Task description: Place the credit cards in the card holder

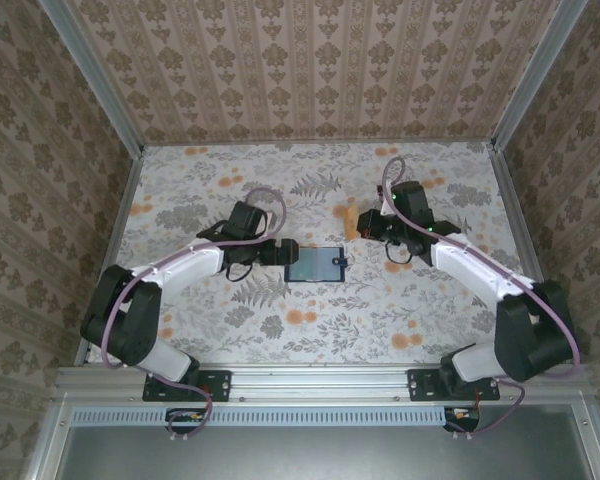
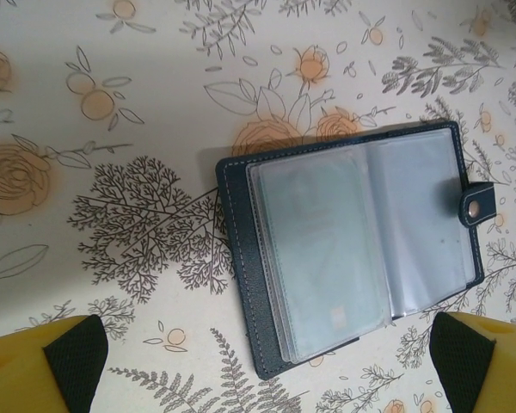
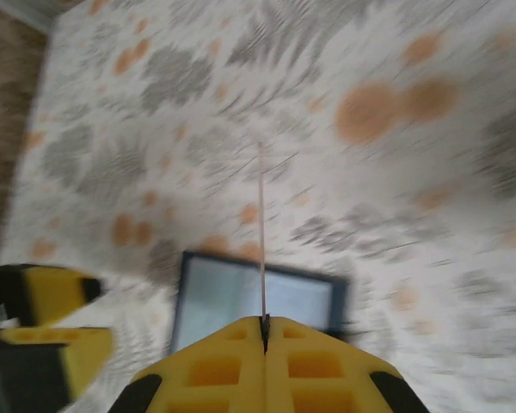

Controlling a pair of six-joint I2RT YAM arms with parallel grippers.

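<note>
The card holder (image 1: pixel 315 264) lies open near the middle of the floral desk (image 1: pixel 310 330), with bare cloth on every side. My left claw (image 1: pixel 280 252) hangs spread wide at its left edge, holding nothing. My right claw (image 3: pixel 264 331) is clenched on one credit card (image 3: pixel 261 232), seen edge-on, near the holder's right edge.

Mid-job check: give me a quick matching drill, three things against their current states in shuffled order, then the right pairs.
Things:
1. card holder
2. left gripper
3. right gripper

States:
A. shut on a card seen edge-on
B. lying open on the table, clear sleeves up
C. open, fingers wide apart above the holder

Pairs: 1-B, 2-C, 3-A
</note>
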